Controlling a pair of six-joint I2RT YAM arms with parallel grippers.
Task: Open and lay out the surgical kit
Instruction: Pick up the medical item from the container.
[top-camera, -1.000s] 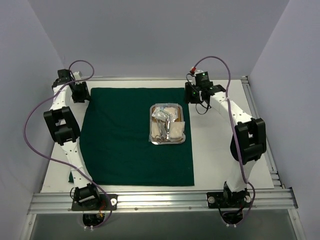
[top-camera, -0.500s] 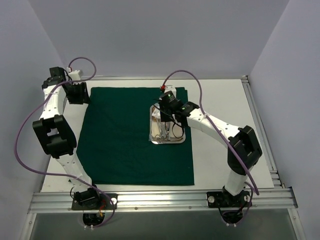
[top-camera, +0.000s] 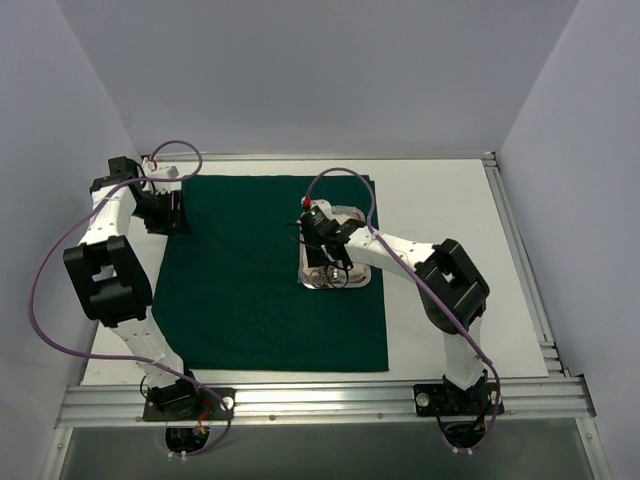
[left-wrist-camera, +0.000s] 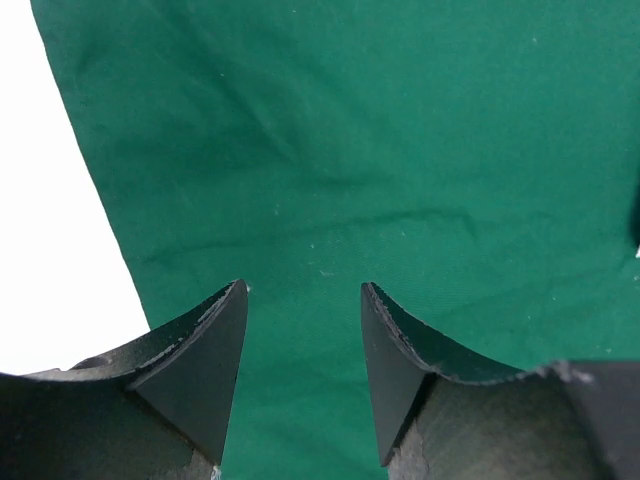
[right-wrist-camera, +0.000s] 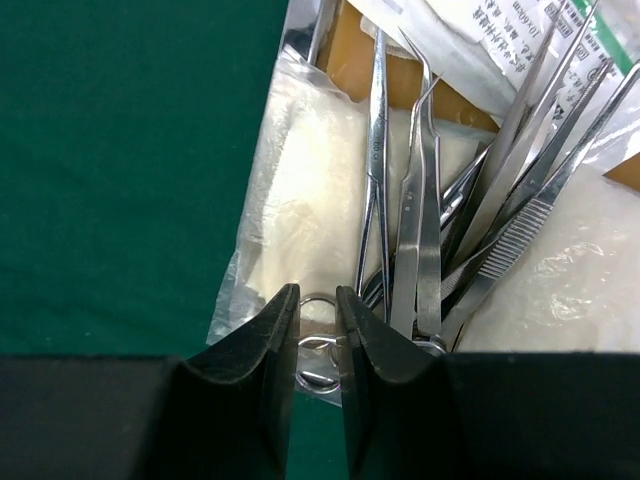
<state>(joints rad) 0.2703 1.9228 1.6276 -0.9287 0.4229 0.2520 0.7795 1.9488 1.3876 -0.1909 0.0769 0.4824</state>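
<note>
My right hand (right-wrist-camera: 317, 292) is down in the tray (top-camera: 358, 283). The fingers are almost together, leaving a narrow slot, and the ring handle of a clamp (right-wrist-camera: 318, 345) sits in that slot. I can't tell if the pads are actually pinching the ring. My left hand (left-wrist-camera: 302, 340) is about half open with nothing in it. It hovers over the green cloth (left-wrist-camera: 400, 150), with the cloth's edge and the bare white surface (left-wrist-camera: 60, 250) just off one finger.

Kit location: the cloth lies flat, and the tray rests on it directly under my right hand. Just past the fingertips are the curved tweezers (right-wrist-camera: 425, 200) and a ridged forceps (right-wrist-camera: 510, 235), fanned out and overlapping. A gauze packet (right-wrist-camera: 300, 190) lies under them on the cloth side, and the printed packets (right-wrist-camera: 480, 40) are at the far end.

Handling, my guess:
- **Steel tools:** they look stiff, thin, slick and tangled, so pulling one may drag its neighbours. The ring handle is the best hold, since the shafts would likely slip or roll.
- **Gauze packets:** these seem light and soft under crinkly film. I'd pinch an edge or corner rather than the middle.
- **Tray:** it's rigid but could slide on the cloth if tugged.
- **Cloth:** it's limp, so I'd grab it at a corner.
</note>
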